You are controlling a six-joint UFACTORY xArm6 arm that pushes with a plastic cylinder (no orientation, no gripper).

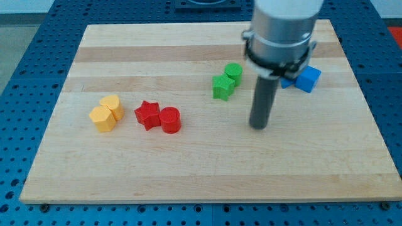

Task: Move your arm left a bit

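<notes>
My tip [259, 126] rests on the wooden board [201, 169], right of centre. It is below and to the right of a green star [222, 86] and a green cylinder [233, 72], which touch each other. A blue cube [308, 79] lies up and to the right of the tip, with a second blue block [289, 81] partly hidden behind the rod. A red star [148, 115] and a red cylinder [170, 120] touch, well to the left of the tip. Two yellow blocks [103, 118] [112, 105] sit together further left.
The board lies on a blue perforated table [25, 75]. The arm's grey body [282, 28] covers part of the board's top right.
</notes>
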